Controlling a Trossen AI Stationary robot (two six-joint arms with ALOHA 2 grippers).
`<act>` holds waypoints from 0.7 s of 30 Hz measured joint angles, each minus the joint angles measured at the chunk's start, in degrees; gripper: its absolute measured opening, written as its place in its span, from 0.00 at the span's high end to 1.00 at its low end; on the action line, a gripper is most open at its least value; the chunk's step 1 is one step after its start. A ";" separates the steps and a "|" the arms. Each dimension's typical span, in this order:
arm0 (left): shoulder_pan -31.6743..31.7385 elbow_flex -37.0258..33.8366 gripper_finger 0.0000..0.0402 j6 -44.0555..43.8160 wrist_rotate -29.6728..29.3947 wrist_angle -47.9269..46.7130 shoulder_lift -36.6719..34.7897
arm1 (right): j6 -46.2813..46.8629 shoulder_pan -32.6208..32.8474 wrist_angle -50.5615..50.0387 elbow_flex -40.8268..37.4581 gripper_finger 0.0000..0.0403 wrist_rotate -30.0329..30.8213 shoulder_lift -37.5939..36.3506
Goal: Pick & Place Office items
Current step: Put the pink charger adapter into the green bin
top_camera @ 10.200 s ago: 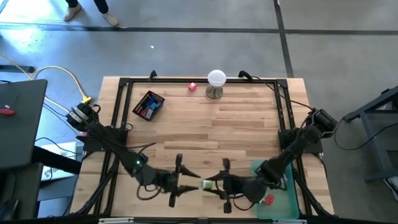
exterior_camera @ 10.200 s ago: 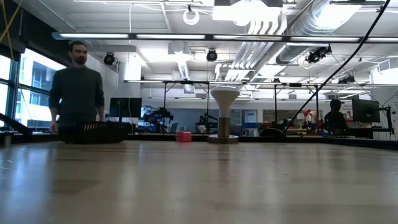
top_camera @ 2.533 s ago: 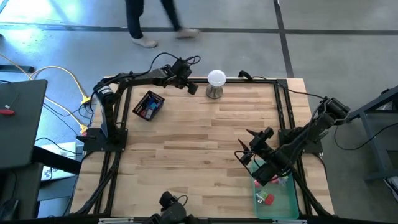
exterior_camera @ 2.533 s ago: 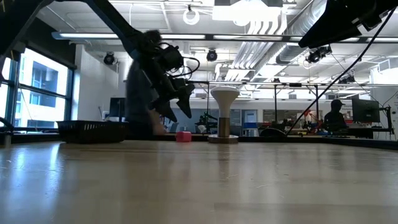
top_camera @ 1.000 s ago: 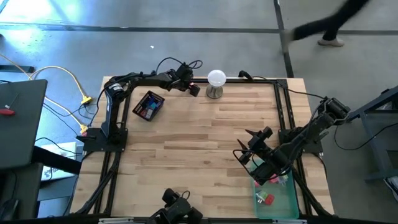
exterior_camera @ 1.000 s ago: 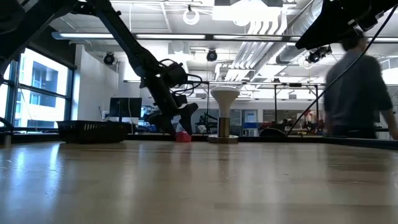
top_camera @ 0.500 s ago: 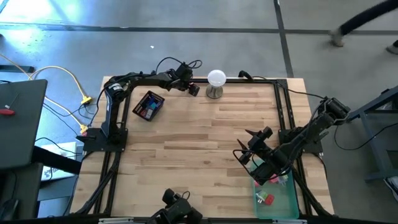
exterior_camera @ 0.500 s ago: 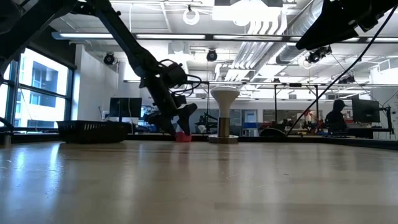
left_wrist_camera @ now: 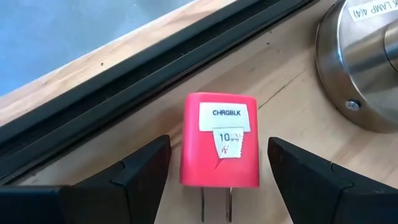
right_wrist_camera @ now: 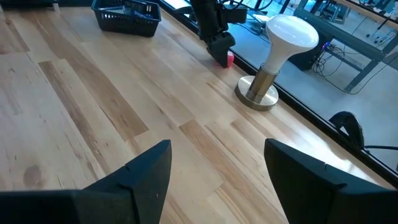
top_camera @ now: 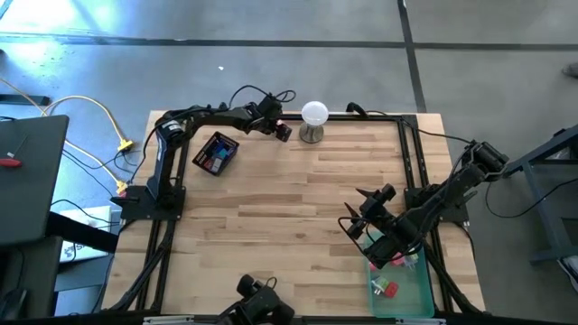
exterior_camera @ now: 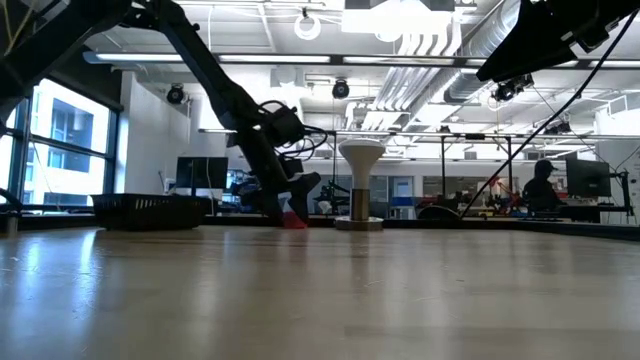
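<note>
With its two fingers spread on either side of the red charger block [left_wrist_camera: 219, 140], the left gripper [top_camera: 282, 129] stands open, and a visible gap remains between each finger and the block, so nothing is grasped. The block lies flat on the table [top_camera: 289, 208] at the far edge, just beside the lamp base [left_wrist_camera: 360, 62] and close to the black frame rail [left_wrist_camera: 155, 62]. Its long axis runs along the line of the fingers, with its two prongs pointing back toward the wrist and its labelled face up. The left arm reaches far across the table, stretched low. The right gripper [top_camera: 357, 212] hovers open and empty near the green tray [top_camera: 402, 289], well apart.
</note>
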 joint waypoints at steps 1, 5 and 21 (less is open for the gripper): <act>-0.01 0.00 0.34 0.00 -0.20 0.22 0.04 | 0.00 0.01 0.01 0.00 0.39 -0.03 0.00; 0.03 -0.02 0.35 -0.03 -0.21 0.96 0.17 | -0.08 0.01 0.00 0.00 0.39 -0.01 0.01; -0.08 -0.13 0.64 1.99 0.38 -1.22 -0.42 | -1.07 0.01 0.44 0.00 0.39 0.09 0.01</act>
